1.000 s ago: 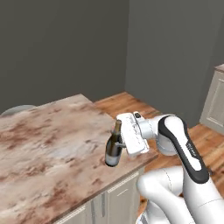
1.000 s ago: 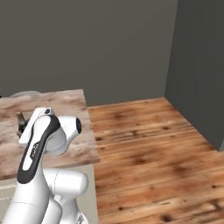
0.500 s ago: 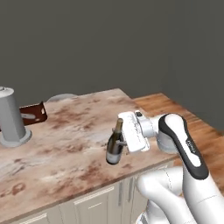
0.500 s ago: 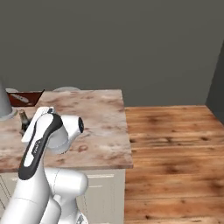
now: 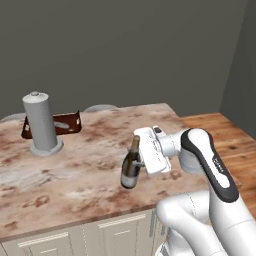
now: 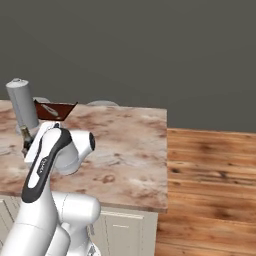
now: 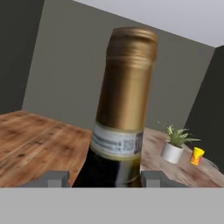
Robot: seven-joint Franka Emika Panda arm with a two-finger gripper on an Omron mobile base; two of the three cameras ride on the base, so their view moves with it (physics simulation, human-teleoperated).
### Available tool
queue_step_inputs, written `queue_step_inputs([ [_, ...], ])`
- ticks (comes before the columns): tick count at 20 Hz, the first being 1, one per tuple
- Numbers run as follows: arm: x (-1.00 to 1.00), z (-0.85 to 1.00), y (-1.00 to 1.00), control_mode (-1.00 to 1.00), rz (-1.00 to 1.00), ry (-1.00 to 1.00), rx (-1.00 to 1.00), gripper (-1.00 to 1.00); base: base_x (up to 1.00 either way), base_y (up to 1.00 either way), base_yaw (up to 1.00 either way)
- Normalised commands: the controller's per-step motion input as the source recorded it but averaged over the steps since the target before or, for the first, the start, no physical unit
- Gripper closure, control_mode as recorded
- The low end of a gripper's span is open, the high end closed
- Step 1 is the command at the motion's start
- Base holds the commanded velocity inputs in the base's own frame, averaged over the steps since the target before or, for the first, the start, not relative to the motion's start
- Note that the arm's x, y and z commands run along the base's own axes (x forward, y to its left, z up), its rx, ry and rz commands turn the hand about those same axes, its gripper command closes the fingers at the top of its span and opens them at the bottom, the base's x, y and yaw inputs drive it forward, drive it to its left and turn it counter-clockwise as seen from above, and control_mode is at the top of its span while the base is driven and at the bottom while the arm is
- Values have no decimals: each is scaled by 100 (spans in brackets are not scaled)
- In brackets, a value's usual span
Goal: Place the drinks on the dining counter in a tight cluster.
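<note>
From the left base view, the gripper (image 5: 141, 164) is clamped on the wine bottle (image 5: 131, 166), its jaws pinching the dark glass just below the neck, and the bottle hangs slightly tilted above the dining counter (image 5: 75, 170), near the front edge of that beige, red-veined marble. Whether its base touches the marble or floats just over it, I cannot tell. Further back on the left stands a tall grey cylinder (image 5: 41, 124) on a round base, and just behind it lies a reddish-brown tray (image 5: 64, 123). Over to the right base view: the white arm blocks most of the action, but the wine bottle's gold top (image 6: 25, 137) peeks out at the arm's left side, with the grey cylinder (image 6: 22, 104) and the tray (image 6: 54, 110) behind it at the far left of the dining counter (image 6: 135, 150). Wooden floor (image 6: 210, 185) runs off to the right. Now the hand view: the wine bottle (image 7: 120, 118) sits right between the two dark fingertips (image 7: 56, 178), gold foil over the neck and a pale band label below it carrying small print, too blurred to read. Off to the right on the marble sit a small potted plant (image 7: 174, 144) in a white pot and a yellow cup (image 7: 197, 155) just beside it.
</note>
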Motion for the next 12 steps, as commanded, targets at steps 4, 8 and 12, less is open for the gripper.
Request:
queue_step_inputs([
  [4,0,0,0,100,0,0,0,100,1,0,1],
  [8,0,0,0,100,0,0,0,100,0,0,0],
  [12,0,0,0,100,0,0,0,100,4,2,0],
])
